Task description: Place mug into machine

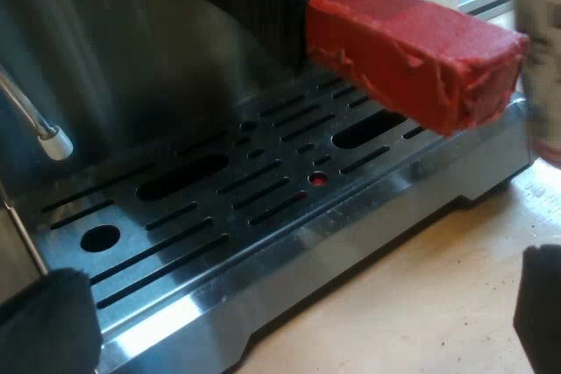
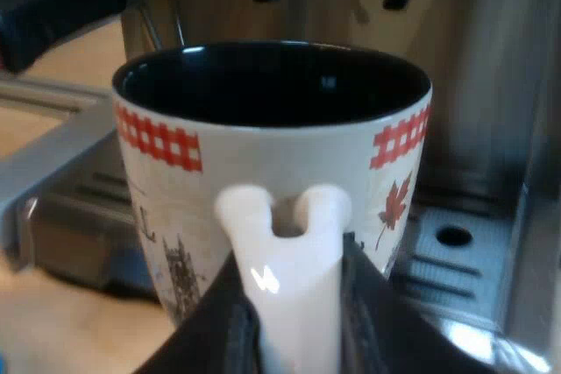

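Left wrist view: slotted stainless-steel drip tray [image 1: 263, 190] at the foot of the brushed-steel espresso machine [image 1: 114, 59]. Dark holder handle with red taped end [image 1: 412, 50] jutting out above the tray, locked into the machine's front. Thin metal steam wand with white tip [image 1: 53, 142] hanging over the tray. Pale wooden table [image 1: 421, 304] just past the tray lip. Left gripper [image 1: 294, 317] low by the tray edge, black fingers [image 1: 44, 326] spread wide, nothing between them.

Right wrist view: white ceramic mug with red checked band, maple-leaf print and dark inside [image 2: 263, 155], upright, mouth up. Right gripper [image 2: 289, 304] clamped on the white looped mug handle [image 2: 285, 251], one black finger [image 2: 232, 330] pressed to each side. Mug body straight ahead of the fingertips, handle turned back toward the wrist. Behind the mug, the drip tray with a round hole and the machine's steel front; mug near the tray but apart from it, over the table by the look of it. Mug base hidden, so no telling whether lifted or resting.

Progress, judged: grasp done, mug secured and brought up to the machine. Left to do: carry over the tray, line up under the holder, set down upright, release, back off. Roughly halfway.
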Robot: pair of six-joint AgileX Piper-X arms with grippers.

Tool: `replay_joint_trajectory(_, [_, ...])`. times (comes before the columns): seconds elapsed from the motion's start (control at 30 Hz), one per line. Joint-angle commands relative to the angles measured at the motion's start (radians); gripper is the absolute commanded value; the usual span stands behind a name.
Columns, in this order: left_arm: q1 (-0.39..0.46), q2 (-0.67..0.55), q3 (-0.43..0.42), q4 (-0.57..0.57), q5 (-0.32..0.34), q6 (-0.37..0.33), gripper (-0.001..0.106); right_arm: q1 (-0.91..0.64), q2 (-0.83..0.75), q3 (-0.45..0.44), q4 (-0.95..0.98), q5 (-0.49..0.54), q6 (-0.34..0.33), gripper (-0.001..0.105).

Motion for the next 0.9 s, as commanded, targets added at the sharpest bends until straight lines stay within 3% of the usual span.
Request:
replay_joint_trajectory(0.03, [-0.005, -0.004, -0.005, -0.018, 0.01, -0.015, 0.098, 0.002, 0.121, -0.073, -0.118, -0.004, -0.015, 0.0])
replay_joint_trajectory(0.33, [-0.005, -0.004, -0.005, -0.018, 0.03, -0.015, 0.098, 0.002, 0.35, -0.183, -0.27, -0.004, -0.015, 0.0])
replay_joint_trajectory(0.67, [-0.005, -0.004, -0.005, -0.018, 0.065, -0.015, 0.098, -0.031, 0.523, -0.331, -0.272, -0.003, -0.014, 0.0])
replay_joint_trajectory(0.9, [-0.005, -0.004, -0.005, -0.018, 0.065, -0.015, 0.098, -0.052, 0.583, -0.372, -0.272, -0.002, -0.014, 0.0])
